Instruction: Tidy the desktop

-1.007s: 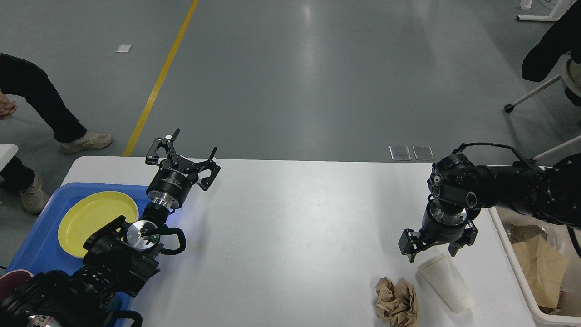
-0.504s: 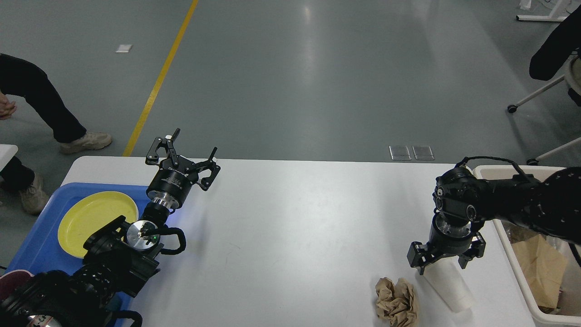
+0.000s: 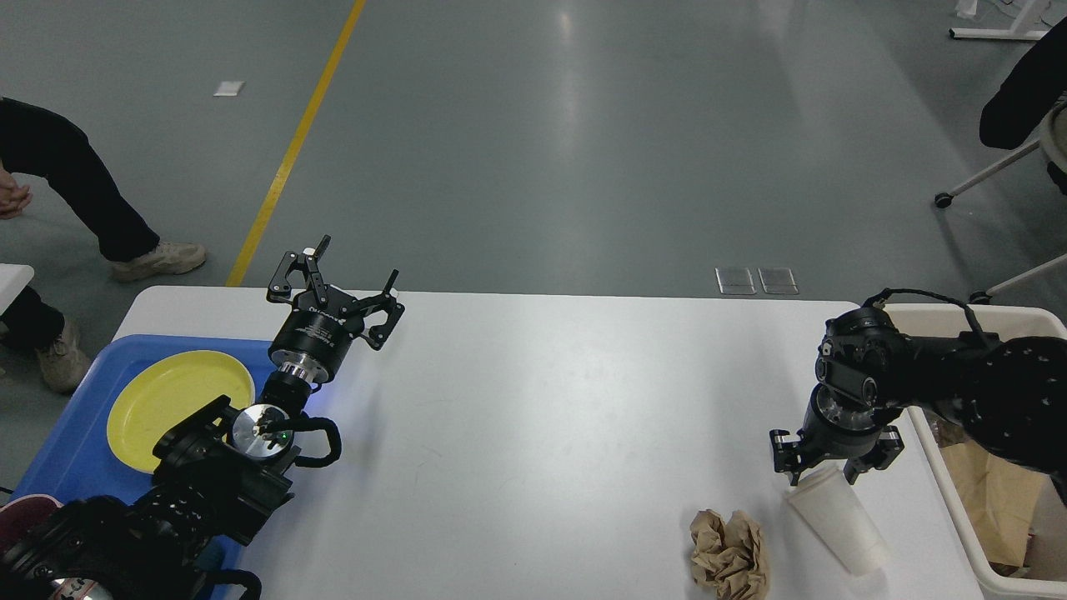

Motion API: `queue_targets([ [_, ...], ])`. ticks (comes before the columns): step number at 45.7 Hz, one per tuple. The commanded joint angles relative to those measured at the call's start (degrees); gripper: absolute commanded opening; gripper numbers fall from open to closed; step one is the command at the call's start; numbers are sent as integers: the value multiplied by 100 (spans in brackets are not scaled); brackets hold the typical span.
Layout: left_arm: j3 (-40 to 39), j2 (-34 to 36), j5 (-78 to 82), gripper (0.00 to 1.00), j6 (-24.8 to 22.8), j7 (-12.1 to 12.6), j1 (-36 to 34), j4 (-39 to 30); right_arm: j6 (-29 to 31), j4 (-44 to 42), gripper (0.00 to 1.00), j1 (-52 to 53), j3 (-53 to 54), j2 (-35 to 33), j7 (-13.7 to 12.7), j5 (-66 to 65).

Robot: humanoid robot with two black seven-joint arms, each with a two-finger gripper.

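Note:
The desktop [image 3: 542, 417] is a large white tabletop with rounded corners. A white paper cup [image 3: 842, 525] lies on its side near the front right, and a crumpled brown paper ball [image 3: 729, 554] lies just left of it. My right gripper [image 3: 823, 477] points down with its fingers apart, one on each side of the cup's far end. My left gripper [image 3: 342, 279] is open and empty, held up over the table's far left edge.
A blue tray [image 3: 75, 450] holding a yellow plate [image 3: 179, 404] lies at the left end. A beige bin [image 3: 959, 517] with brown paper inside stands off the right end. A person's legs are at far left and a chair at far right.
My right gripper has moved right and down, onto the cup's far end. The cup has shifted a little to the right. The left arm has not moved.

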Motion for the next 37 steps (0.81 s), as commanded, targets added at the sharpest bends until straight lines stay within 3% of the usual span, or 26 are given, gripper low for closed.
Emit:
queue_targets([
  [1, 0, 0, 1, 97, 0, 0, 0, 0, 152, 52, 34, 32, -79, 0, 1, 10],
  [9, 0, 0, 1, 97, 0, 0, 0, 0, 671, 52, 0, 76, -79, -17, 1, 28],
  [37, 0, 0, 1, 97, 0, 0, 0, 0, 845, 43, 0, 181, 35, -17, 10, 36],
])
